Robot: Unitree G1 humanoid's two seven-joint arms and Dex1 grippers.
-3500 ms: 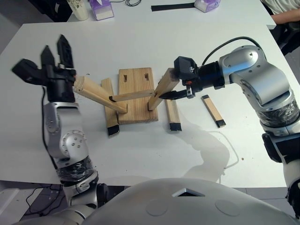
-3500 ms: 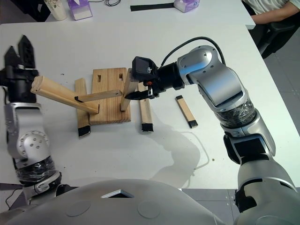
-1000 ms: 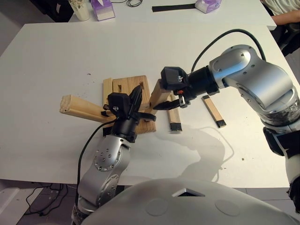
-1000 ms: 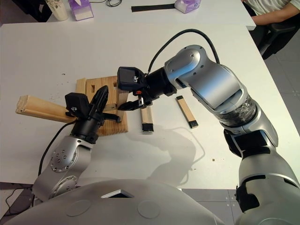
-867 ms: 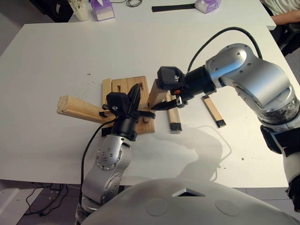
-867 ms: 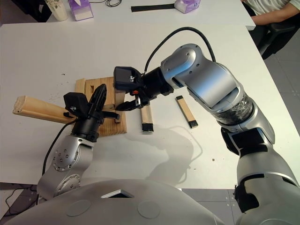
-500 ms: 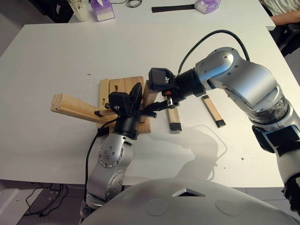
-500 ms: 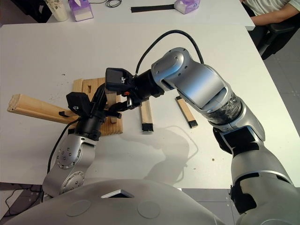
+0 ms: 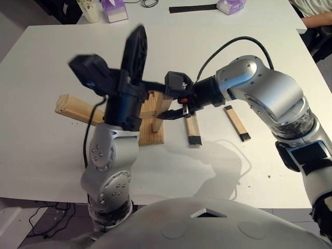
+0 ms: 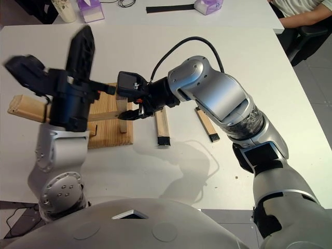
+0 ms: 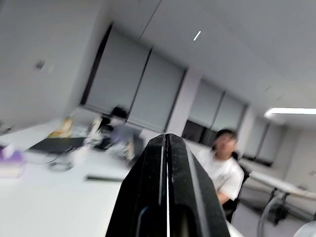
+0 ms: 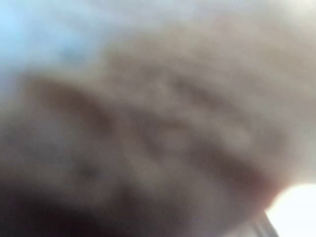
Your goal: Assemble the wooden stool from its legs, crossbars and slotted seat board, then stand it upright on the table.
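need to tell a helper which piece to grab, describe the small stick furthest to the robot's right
On the table, look to the robot's right of the seat board. Two loose pieces lie there: it is the outer stick, slimmer and darker than the leg beside it, and slanted.

The setting is identified as an office-type room fitted out as a robotics test laboratory.

- A large white work table (image 9: 52, 46) is provided. A second table (image 9: 259, 14) of the same type is set just behind it.
- On the second table, a purple tissue box (image 9: 112, 9) is placed towards one end and another tissue box (image 9: 229, 5) towards the other. A coiled black cable (image 9: 148, 2) and a black strip (image 9: 191, 8) are laid between them.
- In the left wrist view, tall windows covered by grey roller blinds (image 11: 148, 91) are shown. A linear light fitting (image 11: 291, 110) is mounted in a plain white ceiling (image 11: 237, 39).
- Loose cables (image 9: 39, 220) are seen on the floor below the work table's near edge.
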